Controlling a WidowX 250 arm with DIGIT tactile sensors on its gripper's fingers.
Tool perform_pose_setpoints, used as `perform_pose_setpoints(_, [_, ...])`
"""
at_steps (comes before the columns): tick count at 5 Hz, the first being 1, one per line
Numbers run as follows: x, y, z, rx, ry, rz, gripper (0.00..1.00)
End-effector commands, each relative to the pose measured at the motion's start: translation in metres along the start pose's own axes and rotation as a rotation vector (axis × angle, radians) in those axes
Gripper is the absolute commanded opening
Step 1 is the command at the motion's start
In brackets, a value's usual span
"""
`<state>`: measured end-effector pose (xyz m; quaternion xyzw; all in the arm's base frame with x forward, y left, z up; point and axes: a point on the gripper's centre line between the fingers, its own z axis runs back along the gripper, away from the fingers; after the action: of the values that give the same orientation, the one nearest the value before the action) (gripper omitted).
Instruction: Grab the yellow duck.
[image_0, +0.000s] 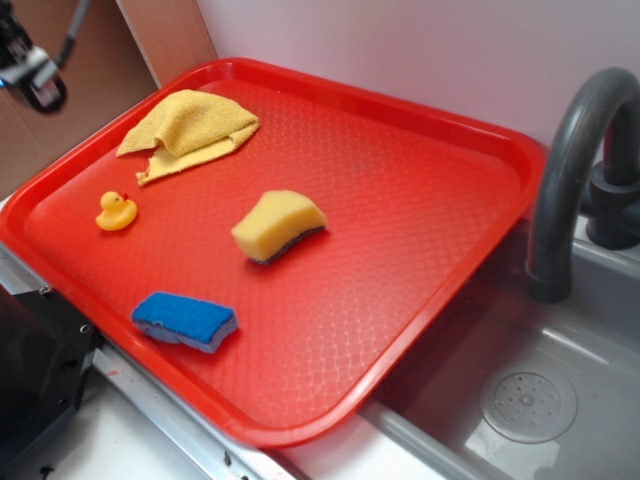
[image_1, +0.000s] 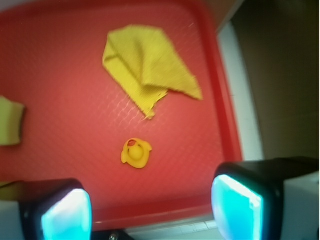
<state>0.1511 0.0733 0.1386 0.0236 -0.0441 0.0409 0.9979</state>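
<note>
red textured plastic tray (image_0: 420, 200) carries one glossy yellow duck (image_0: 116, 211) near its left rim, one crumpled yellow terry cloth (image_0: 190, 128), and two sponges: a yellow wedge sponge (image_0: 279, 226) with a dark underside and a blue sponge (image_0: 186, 320). the gripper (image_1: 150, 207) hangs above the tray's edge, released, its pads (image_1: 67, 215) spread wide with nothing between, the duck lying on the tray beyond them.

Red tray (image_0: 440, 250): yellow cloth (image_0: 190, 128) crumpled, yellow sponge (image_0: 278, 226) mid-tray, blue sponge (image_0: 186, 320). Grey faucet (image_0: 575, 160), sink (image_0: 560, 400) beside.
</note>
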Motion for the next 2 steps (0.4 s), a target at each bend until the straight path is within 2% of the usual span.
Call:
perform_pose_setpoints(1, [0.009, -0.015, -0.032, 0.051, 0.013, -0.049, 1.0])
perform_pose_setpoints(2, [0.009, -0.005, -0.061, 0.077, 0.071, -0.038, 1.0])
